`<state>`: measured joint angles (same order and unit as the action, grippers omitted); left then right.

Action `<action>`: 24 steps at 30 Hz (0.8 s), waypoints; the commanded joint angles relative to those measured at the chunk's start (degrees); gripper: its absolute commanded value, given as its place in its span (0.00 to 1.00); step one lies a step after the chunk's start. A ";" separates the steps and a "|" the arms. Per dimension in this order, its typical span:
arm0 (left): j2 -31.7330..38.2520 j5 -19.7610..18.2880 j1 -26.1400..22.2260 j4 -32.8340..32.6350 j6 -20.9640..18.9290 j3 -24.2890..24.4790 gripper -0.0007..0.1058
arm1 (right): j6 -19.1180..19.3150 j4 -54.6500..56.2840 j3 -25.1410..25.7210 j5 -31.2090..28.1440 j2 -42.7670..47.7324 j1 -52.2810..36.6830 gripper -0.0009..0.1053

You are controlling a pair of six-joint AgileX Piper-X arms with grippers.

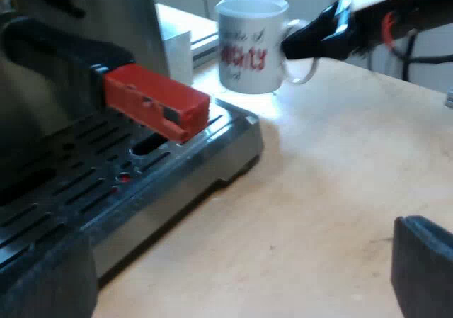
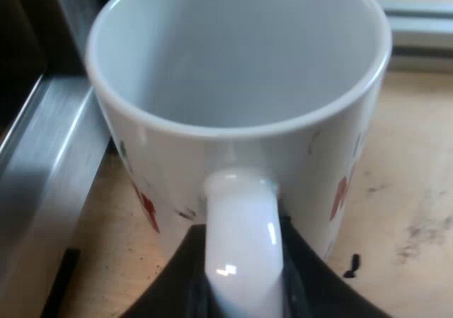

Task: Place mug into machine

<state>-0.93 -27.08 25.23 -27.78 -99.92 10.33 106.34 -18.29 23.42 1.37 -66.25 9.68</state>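
From the left wrist we see the espresso machine [image 1: 106, 20] close by, with its slotted drip tray [image 1: 141, 183] standing on the bench [image 1: 318, 190]. The holder is locked into the machine's front, and its red end [image 1: 156, 100] juts out over the tray. Toward one o'clock from that red end, just past the tray's far corner, the white mug [image 1: 248, 45] with red lettering stands upright, outside the machine. We cannot tell whether its base rests on the bench or is just clear of it. The right tool [image 1: 301, 43] meets the mug's loop [image 1: 306, 70] from three o'clock. Our left tool [image 1: 230, 275] hangs low over the bench beside the tray, its fingers [image 1: 425, 268] spread wide with nothing between them.

From the right wrist we look down into the mug, which is bare inside. Its loop sits at the mug's six o'clock, and the right tool [image 2: 241, 297] has both black fingers [image 2: 173, 282] pressed against it, one on each side. The machine's steel edge [image 2: 49, 162] lies just beside the mug at nine o'clock.
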 commanded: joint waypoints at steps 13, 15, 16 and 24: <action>-0.23 13.15 0.12 0.45 -0.09 0.16 0.80 | 1.97 40.64 1.81 5.26 42.41 0.02 0.01; -0.23 14.53 0.12 0.61 -0.09 -0.18 0.80 | 1.97 44.91 2.69 6.34 45.80 0.02 0.01; -0.23 14.82 0.12 0.60 -0.09 -0.40 0.80 | 1.85 47.54 3.23 7.54 47.36 0.02 0.01; -0.23 14.81 0.12 1.23 -0.09 -1.17 0.80 | 1.45 51.96 4.50 14.69 50.69 0.02 0.01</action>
<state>-0.98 -12.71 25.23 -27.78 -99.92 9.09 107.52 35.81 26.95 13.93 -16.34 9.68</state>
